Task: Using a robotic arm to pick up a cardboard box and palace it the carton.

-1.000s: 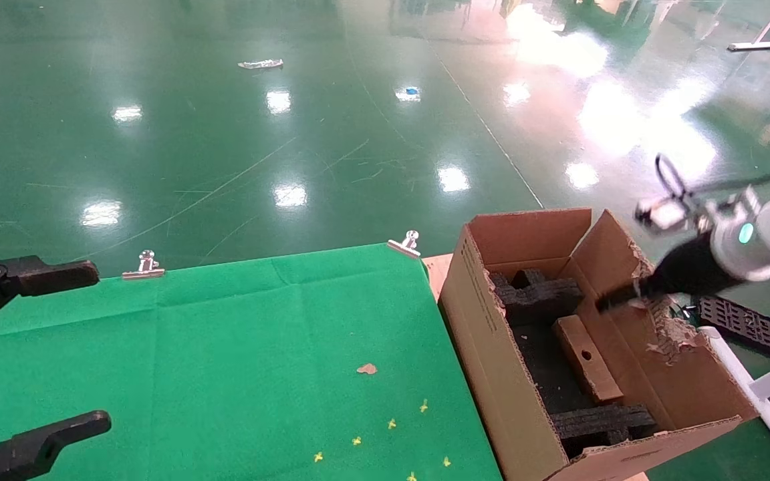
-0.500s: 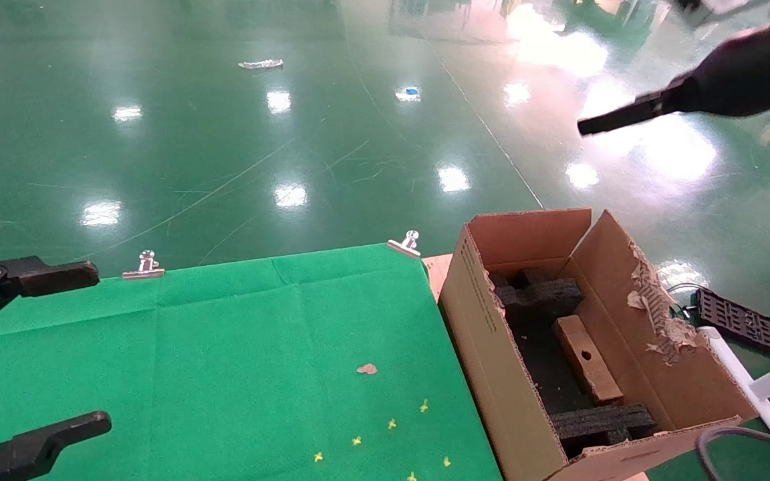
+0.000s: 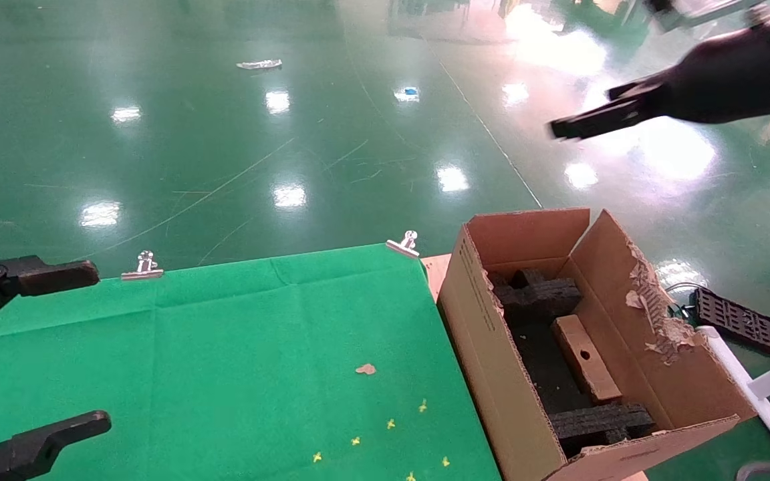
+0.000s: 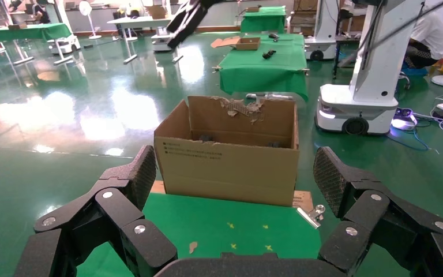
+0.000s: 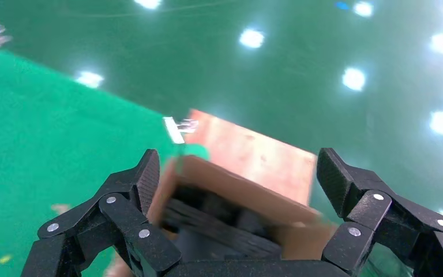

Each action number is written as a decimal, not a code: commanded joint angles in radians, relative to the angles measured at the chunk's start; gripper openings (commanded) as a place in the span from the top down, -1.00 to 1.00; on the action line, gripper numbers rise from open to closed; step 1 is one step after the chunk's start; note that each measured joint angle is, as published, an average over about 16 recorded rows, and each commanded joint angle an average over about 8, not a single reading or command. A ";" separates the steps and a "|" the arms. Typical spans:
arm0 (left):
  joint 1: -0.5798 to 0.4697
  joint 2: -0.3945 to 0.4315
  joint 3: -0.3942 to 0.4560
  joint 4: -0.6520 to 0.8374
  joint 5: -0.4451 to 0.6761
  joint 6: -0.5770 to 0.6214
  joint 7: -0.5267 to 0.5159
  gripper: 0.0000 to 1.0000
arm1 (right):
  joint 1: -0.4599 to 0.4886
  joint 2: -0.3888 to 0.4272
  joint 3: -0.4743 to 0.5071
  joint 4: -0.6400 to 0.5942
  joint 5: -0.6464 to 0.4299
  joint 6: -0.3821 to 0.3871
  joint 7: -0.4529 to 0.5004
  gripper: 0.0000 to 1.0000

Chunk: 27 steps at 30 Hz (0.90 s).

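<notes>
The small cardboard box, with a round hole in its top face, lies inside the carton between black foam inserts. The carton stands at the right end of the green table, its right flap torn ragged. The robotic arm's right gripper hangs open and empty high above the carton, at the upper right. In the right wrist view the gripper is open, with the carton blurred below it. My left gripper is open and empty at the left edge; in its own view it faces the carton.
The green cloth covers the table and is held by metal clips. A cardboard scrap and yellow marks lie on it. A black grid tray and a white pipe frame are to the right of the carton.
The right gripper has risen from the carton's torn flap to high above it, then shifted a little left. The small box has stayed in the carton. The left arm has not moved.
</notes>
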 commanded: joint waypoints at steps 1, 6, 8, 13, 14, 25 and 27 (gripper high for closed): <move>0.000 0.000 0.000 0.000 0.000 0.000 0.000 -1.00 | -0.032 -0.001 0.031 0.014 0.017 -0.006 -0.021 -1.00; 0.000 0.000 0.000 0.000 0.000 0.000 0.000 -1.00 | -0.140 -0.012 0.131 0.040 0.077 -0.031 -0.094 -1.00; 0.000 0.000 0.001 0.000 0.000 0.000 0.000 -1.00 | -0.183 -0.016 0.171 0.050 0.102 -0.042 -0.124 -1.00; 0.000 0.000 0.001 0.000 0.000 0.000 0.000 -1.00 | -0.291 -0.027 0.273 0.076 0.163 -0.067 -0.198 -1.00; 0.000 0.000 0.001 0.000 0.000 0.000 0.001 -1.00 | -0.313 -0.029 0.293 0.081 0.175 -0.072 -0.212 -1.00; -0.001 0.000 0.001 0.001 -0.001 0.000 0.001 -1.00 | -0.551 -0.052 0.514 0.138 0.308 -0.128 -0.374 -1.00; -0.001 0.000 0.002 0.001 -0.001 0.000 0.001 -1.00 | -0.594 -0.056 0.555 0.148 0.333 -0.138 -0.403 -1.00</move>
